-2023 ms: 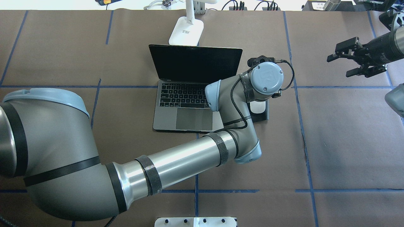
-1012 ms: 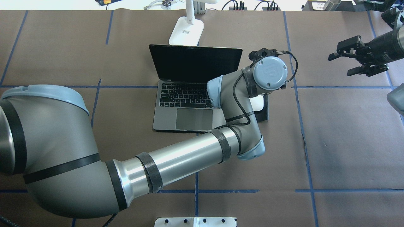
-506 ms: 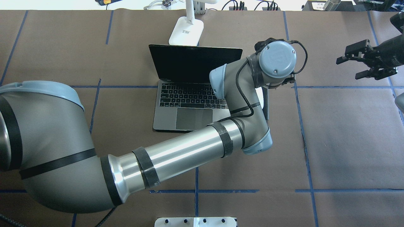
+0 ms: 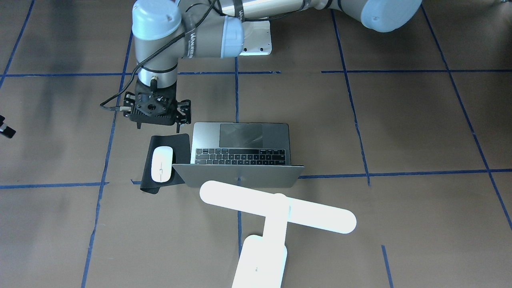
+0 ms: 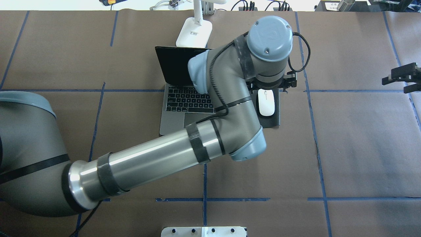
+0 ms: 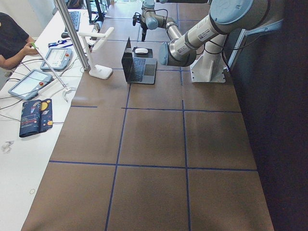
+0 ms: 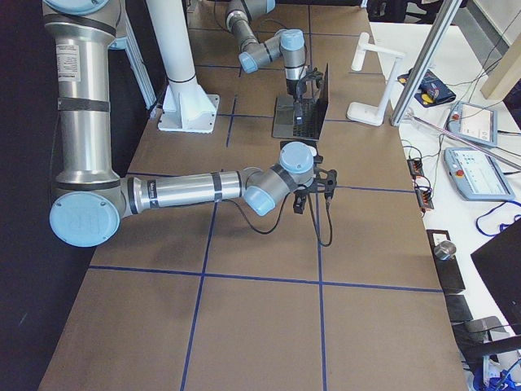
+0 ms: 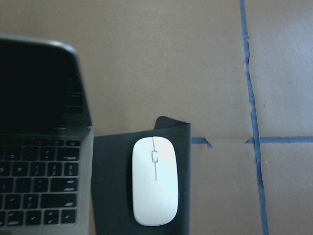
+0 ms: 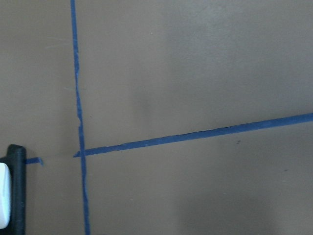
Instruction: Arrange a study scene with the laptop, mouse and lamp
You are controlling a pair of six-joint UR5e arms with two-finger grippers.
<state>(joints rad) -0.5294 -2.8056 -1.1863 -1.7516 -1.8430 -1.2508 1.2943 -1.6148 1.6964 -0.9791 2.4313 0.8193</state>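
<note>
The thin grey laptop (image 4: pixel 240 176) is smooth, dull metal, and the small white oval mouse (image 8: pixel 155 181) is smooth, shiny plastic. The floppy black mat (image 8: pixel 110 186) is dull, and the brown paper table cover (image 8: pixel 171 58) looks dull and creased

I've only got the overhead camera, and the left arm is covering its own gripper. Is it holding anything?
Observer: No. The front camera shows the left gripper open and empty, above the table and clear of the mouse, which lies on the mat.
Operator: My picture cuts off the lamp's top. How's the head?
Observer: The lamp has its bar head crosswise on the arm, roughly parallel to the lid of the laptop.
Operator: Any gap between mat and laptop?
Observer: None visible in the left wrist camera; the mat sits against the laptop's side.
</note>
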